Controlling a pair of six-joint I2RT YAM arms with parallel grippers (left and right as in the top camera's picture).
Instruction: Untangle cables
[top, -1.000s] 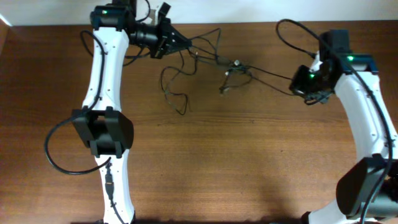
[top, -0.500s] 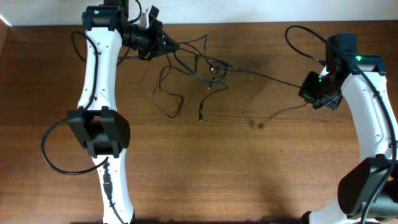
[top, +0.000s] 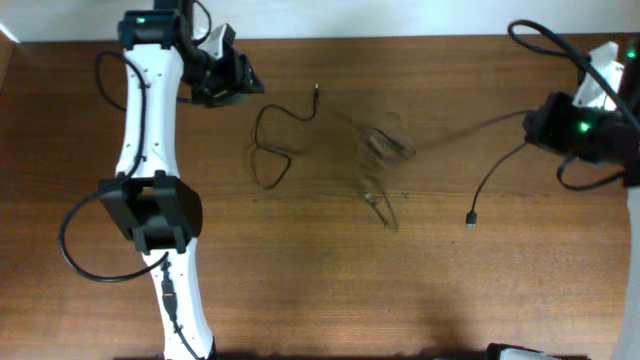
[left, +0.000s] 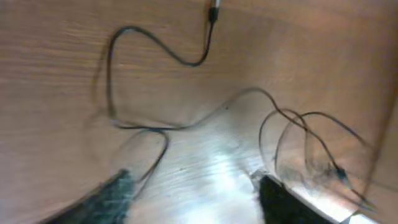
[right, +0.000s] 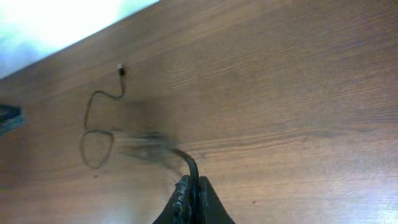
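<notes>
Left jaws: spread, empty, cables (left: 185, 61) lying ahead | right jaws: clamped on one of them, rest blurred ahead.

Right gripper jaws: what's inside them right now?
One thin black cable is pinched in the shut right gripper, running out toward the motion-blurred tangle. The pinched stretch itself is hidden inside the grip.

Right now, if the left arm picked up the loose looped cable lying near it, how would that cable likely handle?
Probably floppy: the looped cable lies in slack curves flat on the table, so it would likely droop from one pinch point. Likely very light, being so thin. Its plug end may swing and drag.
</notes>
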